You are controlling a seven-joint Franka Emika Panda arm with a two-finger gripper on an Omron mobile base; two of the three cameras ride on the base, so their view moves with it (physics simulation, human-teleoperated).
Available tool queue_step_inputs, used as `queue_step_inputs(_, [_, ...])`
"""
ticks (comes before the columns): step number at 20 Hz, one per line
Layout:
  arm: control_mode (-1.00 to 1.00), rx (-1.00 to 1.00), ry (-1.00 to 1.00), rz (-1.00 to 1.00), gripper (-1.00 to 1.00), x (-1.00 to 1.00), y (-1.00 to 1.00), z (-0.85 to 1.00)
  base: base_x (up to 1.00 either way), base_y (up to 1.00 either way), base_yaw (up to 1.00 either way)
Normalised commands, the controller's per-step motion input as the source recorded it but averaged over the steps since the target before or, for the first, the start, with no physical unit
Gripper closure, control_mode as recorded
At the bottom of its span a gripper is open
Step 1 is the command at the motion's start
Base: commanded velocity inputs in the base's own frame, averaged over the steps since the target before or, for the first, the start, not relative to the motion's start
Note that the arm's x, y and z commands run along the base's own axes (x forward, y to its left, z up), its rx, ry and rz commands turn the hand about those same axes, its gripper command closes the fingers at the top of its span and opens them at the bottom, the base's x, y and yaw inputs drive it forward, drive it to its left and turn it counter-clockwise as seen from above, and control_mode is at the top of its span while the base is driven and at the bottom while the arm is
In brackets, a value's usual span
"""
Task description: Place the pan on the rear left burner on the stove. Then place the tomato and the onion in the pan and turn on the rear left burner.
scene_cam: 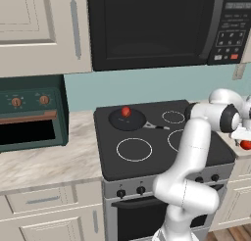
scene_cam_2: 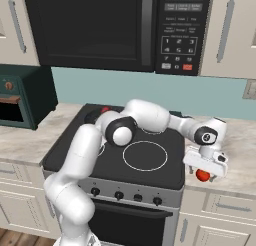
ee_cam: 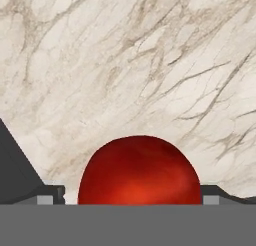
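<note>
Here the red round item (ee_cam: pixel 139 171) sits directly between the 2 wide-open fingers (ee_cam: pixel 50 194), resting on the marble worktop (ee_cam: pixel 125 65); nothing is gripped yet.

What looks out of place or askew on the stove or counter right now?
Nothing stands out. The pan sits flat on the rear left burner with a red item in it; the open claw straddles another round red item on the counter.

Veined marble counter (ee_cam: pixel 125 65); black glass stove (scene_cam: pixel 147 161)
</note>
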Motion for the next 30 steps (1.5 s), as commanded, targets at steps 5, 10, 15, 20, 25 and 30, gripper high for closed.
queue_step_inputs(5, [-1.0,-0.01,0.0,0.0,1.0,0.04,0.01,-0.18,0.0,0.0,0.0])
queue_step_inputs(10, [-1.0,-0.01,-0.06,0.0,1.0,-0.03,0.05,0.0,0.0,0.0,0.0])
queue_step_inputs(15, [-1.0,-0.01,-0.12,0.0,1.0,-0.29,0.4,0.27,0.0,0.0,0.0])
queue_step_inputs(20, [-1.0,0.0,-0.15,0.0,1.0,-0.19,0.72,0.54,0.0,0.0,0.0])
queue_step_inputs(25, [-1.0,0.0,-0.16,0.0,1.0,-0.05,0.75,0.62,0.0,0.0,0.0])
queue_step_inputs(30, [-1.0,0.0,-0.12,0.0,1.0,0.0,0.72,0.59,0.0,0.0,0.0])
